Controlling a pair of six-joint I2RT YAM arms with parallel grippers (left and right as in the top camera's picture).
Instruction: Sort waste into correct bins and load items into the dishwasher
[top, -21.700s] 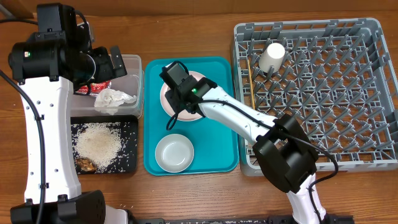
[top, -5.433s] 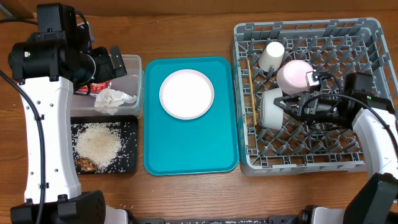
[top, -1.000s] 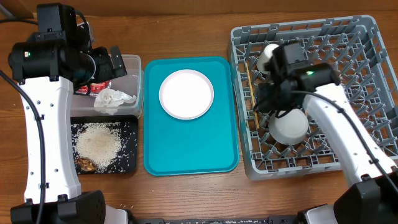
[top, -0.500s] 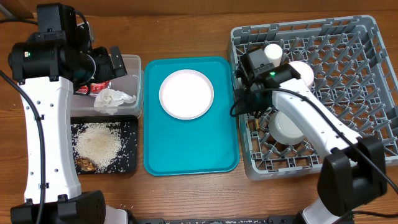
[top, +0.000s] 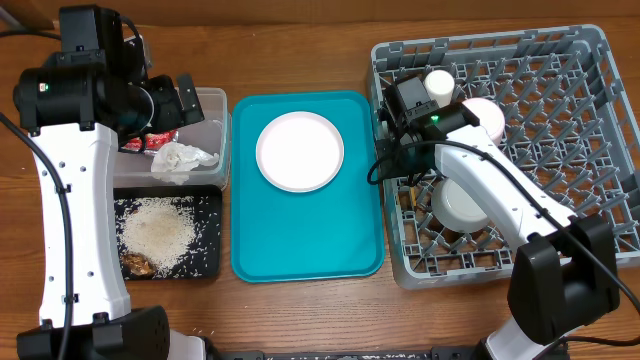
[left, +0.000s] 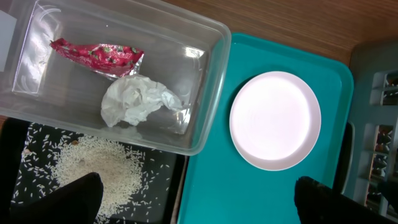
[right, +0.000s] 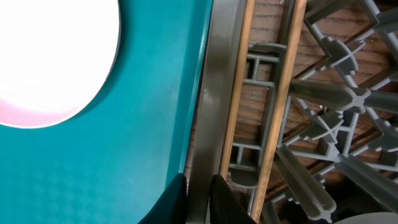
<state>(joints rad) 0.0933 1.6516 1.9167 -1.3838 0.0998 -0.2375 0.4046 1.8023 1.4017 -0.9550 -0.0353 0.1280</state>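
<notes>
A: Where are the chopsticks to be found, and how are they laid?

B: The chopsticks (right: 239, 93) are seen inside the dish rack (top: 570, 170), just within its left wall. They lie side by side with a strip of grid between them. Their long axis runs near-to-far along that wall, tilted only slightly. Which end is the thin tip cannot be told.

A: What is shown of the tools?

B: The right gripper (right: 198, 199) is placed at the rack's left edge, just beside the sticks. Its fingertips (right: 177, 200) are drawn nearly together, and the grey wall shows in the narrow gap. Whether that wall is nipped or nothing is held cannot be told, but the chopsticks are not between them. The left gripper (left: 202, 199) is spread wide and empty above the clear tub (left: 205, 93) and the teal tray (top: 300, 250).

A: How are the sticks expected to handle?

B: They are judged light, stiff and smooth, so rolling or slipping from a loose pinch is to be feared. They are lodged low among the pegs, so little room is left for the jaws. A hold would best be taken around mid-length, with the jaws set across the long axis.

A: What else is to be loaded?

B: The plate (top: 300, 151) is seen flat on the teal tray, left of the rack. It is judged rigid and breakable, and best taken by its rim.
</notes>
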